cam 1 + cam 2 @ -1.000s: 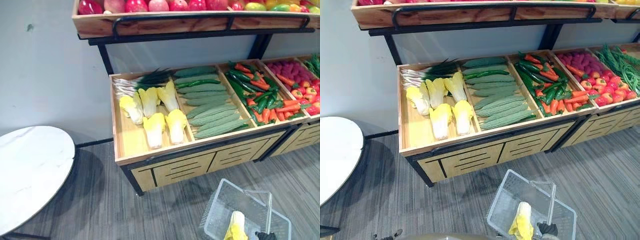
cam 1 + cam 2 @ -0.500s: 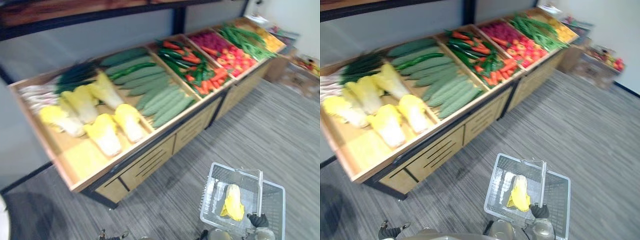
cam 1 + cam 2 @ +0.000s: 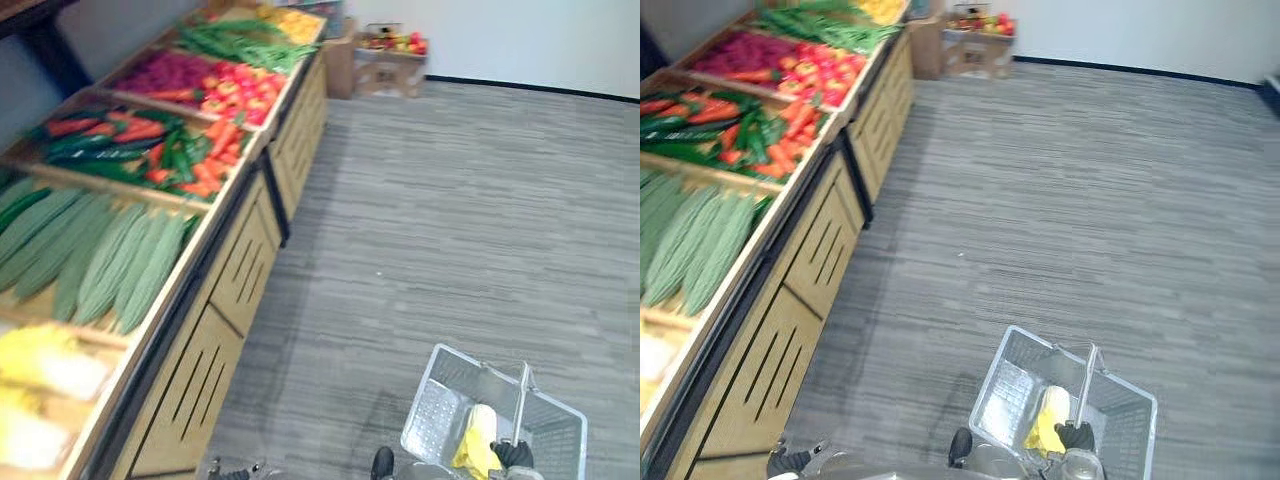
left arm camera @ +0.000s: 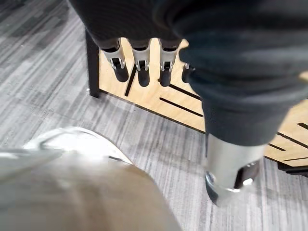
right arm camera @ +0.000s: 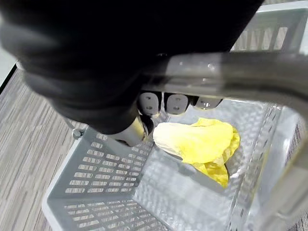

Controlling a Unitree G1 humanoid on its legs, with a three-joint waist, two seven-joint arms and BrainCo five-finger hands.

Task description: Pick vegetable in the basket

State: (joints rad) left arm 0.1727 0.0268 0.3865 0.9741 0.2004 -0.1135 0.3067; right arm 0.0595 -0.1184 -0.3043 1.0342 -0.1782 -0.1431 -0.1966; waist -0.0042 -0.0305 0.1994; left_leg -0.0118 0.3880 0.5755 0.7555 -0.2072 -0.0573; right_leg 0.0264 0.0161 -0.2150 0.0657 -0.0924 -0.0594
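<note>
Right robot hand (image 3: 1074,436) clamped round handle (image 5: 216,77); yellow cabbage (image 5: 197,142) lies in basket (image 3: 1005,390) directly beneath it, long axis roughly along handle. Left robot hand (image 4: 143,65) hangs slack-fingered by counter (image 4: 159,101), farther off.

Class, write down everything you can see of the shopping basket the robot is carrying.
The basket is pale grey plastic, rectangular, with perforated walls and an open top. Its bar handle stands raised, and the right hand is curled round it. One yellow-and-white leafy cabbage lies inside on the bottom. It is over the striped grey floor, apart from the produce stand.
</note>
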